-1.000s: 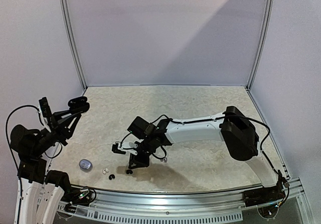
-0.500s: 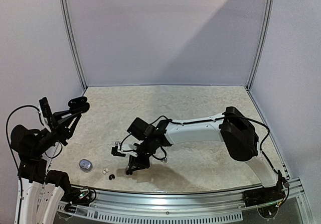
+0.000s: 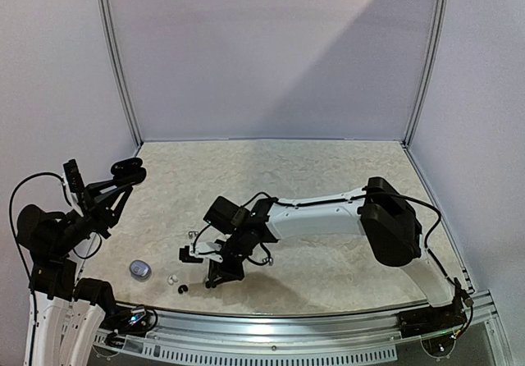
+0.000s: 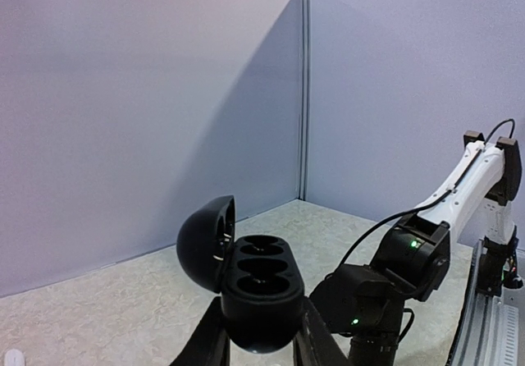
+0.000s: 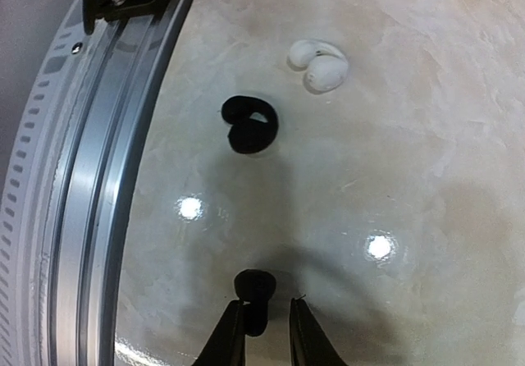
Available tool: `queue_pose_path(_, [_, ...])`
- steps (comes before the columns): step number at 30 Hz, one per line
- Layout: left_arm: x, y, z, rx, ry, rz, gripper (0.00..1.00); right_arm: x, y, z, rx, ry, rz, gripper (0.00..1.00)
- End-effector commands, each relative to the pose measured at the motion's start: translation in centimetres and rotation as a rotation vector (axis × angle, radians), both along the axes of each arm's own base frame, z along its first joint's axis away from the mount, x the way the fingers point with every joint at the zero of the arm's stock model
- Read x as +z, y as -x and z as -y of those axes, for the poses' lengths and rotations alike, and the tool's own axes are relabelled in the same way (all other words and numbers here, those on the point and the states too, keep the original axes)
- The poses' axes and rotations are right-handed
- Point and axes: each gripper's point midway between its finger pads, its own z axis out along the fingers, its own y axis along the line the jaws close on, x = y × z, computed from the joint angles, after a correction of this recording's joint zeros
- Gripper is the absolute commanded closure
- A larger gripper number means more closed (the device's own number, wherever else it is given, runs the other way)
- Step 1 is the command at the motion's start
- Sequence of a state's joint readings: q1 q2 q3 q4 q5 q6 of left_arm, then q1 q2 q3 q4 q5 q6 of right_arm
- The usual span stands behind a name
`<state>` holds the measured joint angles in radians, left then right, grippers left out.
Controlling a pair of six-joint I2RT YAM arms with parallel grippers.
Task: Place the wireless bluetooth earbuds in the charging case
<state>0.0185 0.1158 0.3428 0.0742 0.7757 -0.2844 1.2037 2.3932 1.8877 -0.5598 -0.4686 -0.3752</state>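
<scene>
Walls (image 3: 271, 54) of pale lilac stand round the marbled surface (image 3: 328, 177). My right arm (image 3: 320, 212), white with a black elbow, reaches across to the near left part of that surface, and my left arm (image 3: 49, 235) is folded up at its left edge. Only the overhead view shows both arms whole. It alone also takes in the whole of a silvery pebble-shaped case (image 3: 139, 269), lying near the front edge to the left of my right hand (image 3: 215, 279). A metal rail (image 5: 74, 185) runs along the near edge. My left hand (image 4: 262, 327) is raised off the surface and clamped on the black charging case (image 4: 258, 288), one finger against each side of its base. Only the left wrist view shows the lid standing open at the left and two round wells facing up; from above the case is just a dark blob. The right wrist view shows my right hand's fingers (image 5: 232, 333) narrowly parted, with a small black bud (image 5: 253, 287) between their tips. I cannot tell whether they pinch it or merely flank it. Beyond it a second black bud (image 5: 250, 125) lies curled on the surface, and a white bud (image 5: 320, 64) lies a little past that, apart from it. From overhead those two are mere specks.
</scene>
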Motion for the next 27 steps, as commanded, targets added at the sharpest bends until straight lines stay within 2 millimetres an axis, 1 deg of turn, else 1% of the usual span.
queue_pose_path(1, [-0.3, 0.0, -0.1, 0.005, -0.011, 0.014, 1.0, -2.9, 1.5, 1.1, 0.024, 0.088, -0.027, 0.83])
queue_pose_path(9, [-0.4, 0.0, -0.1, 0.002, -0.011, 0.011, 1.0, -2.4, 1.4, 0.9, 0.023, 0.085, -0.026, 0.94])
queue_pose_path(14, [-0.3, 0.2, 0.2, -0.018, -0.015, 0.015, 1.0, -0.8, 0.8, 0.6, 0.002, 0.075, 0.0, 1.0])
queue_pose_path(17, [-0.1, 0.9, 1.0, -0.091, -0.019, 0.023, 1.0, 2.3, -0.2, 0.6, -0.016, 0.031, 0.025, 1.0])
queue_pose_path(18, [0.0, 1.4, 1.5, -0.129, -0.028, 0.028, 1.0, 4.4, -0.8, 0.6, -0.029, -0.007, 0.031, 1.0])
queue_pose_path(20, [-0.2, 2.2, 2.2, -0.196, -0.059, 0.033, 1.0, 7.5, -2.3, 1.1, -0.062, -0.066, 0.032, 1.0])
queue_pose_path(21, [-0.2, 2.6, 2.5, -0.222, -0.07, 0.038, 1.0, 10.1, -2.9, 1.4, -0.078, -0.114, 0.046, 1.0])
queue_pose_path(22, [-0.1, 3.0, 2.8, -0.247, -0.078, 0.044, 1.0, 11.6, -3.7, 1.8, -0.094, -0.142, 0.06, 1.0])
queue_pose_path(23, [0.2, 3.4, 3.0, -0.269, -0.085, 0.054, 1.0, 13.7, -4.2, 2.2, -0.108, -0.178, 0.083, 1.0])
queue_pose_path(24, [0.4, 3.8, 3.3, -0.292, -0.098, 0.068, 1.0, 15.2, -4.7, 2.6, -0.118, -0.204, 0.103, 1.0])
queue_pose_path(25, [0.6, 4.1, 3.5, -0.313, -0.118, 0.084, 1.0, 17.7, -4.9, 3.0, -0.125, -0.25, 0.131, 1.0])
queue_pose_path(27, [0.8, 5.1, 4.2, -0.377, -0.157, 0.115, 1.0, 21.0, -5.0, 3.5, -0.124, -0.309, 0.175, 1.0])
